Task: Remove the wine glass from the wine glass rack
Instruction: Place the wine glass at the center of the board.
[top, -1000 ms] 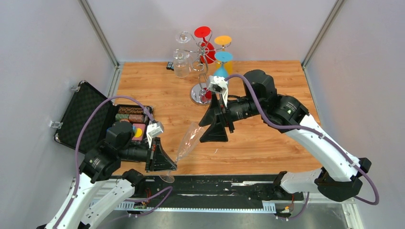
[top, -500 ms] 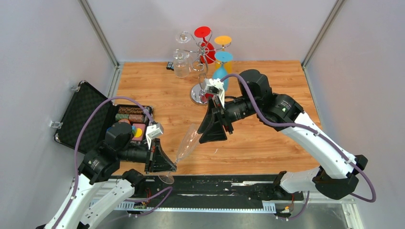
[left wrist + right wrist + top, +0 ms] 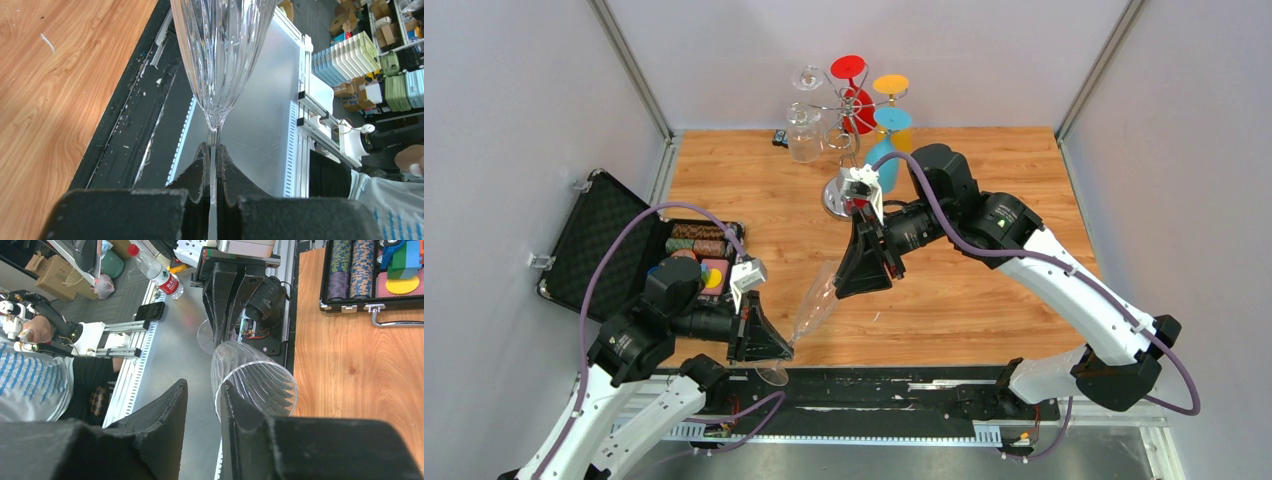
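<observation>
A clear fluted wine glass (image 3: 814,302) lies tilted above the table's near edge, rim toward the right arm. My left gripper (image 3: 771,345) is shut on its stem, and the left wrist view shows the pads pinching the stem (image 3: 214,150) under the bowl (image 3: 222,50). My right gripper (image 3: 840,278) is partly open at the glass's rim. In the right wrist view its jaws (image 3: 202,390) stand apart, and one finger (image 3: 235,410) overlaps the edge of the rim (image 3: 255,385). The chrome wine glass rack (image 3: 839,198) stands at the back centre.
Red (image 3: 849,67), orange (image 3: 890,84), blue (image 3: 891,118) and clear (image 3: 802,135) glasses hang on the rack. An open black case of poker chips (image 3: 614,240) lies at the left, and it also shows in the right wrist view (image 3: 370,275). A black rail (image 3: 874,385) runs along the near edge.
My right arm has partly closed its gripper at the glass's rim. The left gripper and the glass have stayed still.
</observation>
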### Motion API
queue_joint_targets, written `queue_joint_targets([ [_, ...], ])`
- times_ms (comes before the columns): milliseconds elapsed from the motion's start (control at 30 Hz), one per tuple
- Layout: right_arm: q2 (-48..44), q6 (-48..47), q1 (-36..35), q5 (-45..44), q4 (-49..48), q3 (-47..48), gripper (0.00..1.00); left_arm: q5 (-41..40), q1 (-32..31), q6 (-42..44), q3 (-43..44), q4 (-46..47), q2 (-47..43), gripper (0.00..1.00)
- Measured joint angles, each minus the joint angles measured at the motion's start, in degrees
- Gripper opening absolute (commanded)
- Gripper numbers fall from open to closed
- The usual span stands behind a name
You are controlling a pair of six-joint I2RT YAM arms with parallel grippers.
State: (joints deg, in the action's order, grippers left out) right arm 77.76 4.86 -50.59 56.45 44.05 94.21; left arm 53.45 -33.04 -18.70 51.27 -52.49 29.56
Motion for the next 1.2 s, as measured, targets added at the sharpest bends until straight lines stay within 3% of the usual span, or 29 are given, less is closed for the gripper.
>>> queue_joint_targets([
  [467, 0.76, -0.09, 0.07, 1.05, 0.68, 0.00, 0.00, 0.00, -0.44, 1.09, 0.00, -0.31, 0.00, 0.01],
  [600, 0.81, -0.20, 0.04, 1.22, 1.16, 0.00, 0.00, -0.04, -0.63, 1.20, 0.00, -0.52, 0.00, 0.11],
  [800, 0.81, -0.20, 0.04, 1.27, 1.29, -0.09, 0.00, -1.29, -0.63, 1.29, 0.02, -0.55, 0.13, 0.38],
  [900, 0.76, -0.24, 0.04, 1.40, 1.60, -0.57, 0.00, -2.54, -0.63, 1.62, 0.17, -0.66, 0.44, 0.59],
  [1000, 0.63, -0.33, 0.04, 1.38, 1.95, -1.57, 0.00, -4.22, -0.63, 2.14, 0.79, -1.33, 0.96, 0.74],
  [1200, -0.52, -0.48, 0.04, 0.52, 2.97, -4.48, 0.00, -8.39, -0.63, 2.45, 1.73, -2.56, 1.60, 0.95],
])
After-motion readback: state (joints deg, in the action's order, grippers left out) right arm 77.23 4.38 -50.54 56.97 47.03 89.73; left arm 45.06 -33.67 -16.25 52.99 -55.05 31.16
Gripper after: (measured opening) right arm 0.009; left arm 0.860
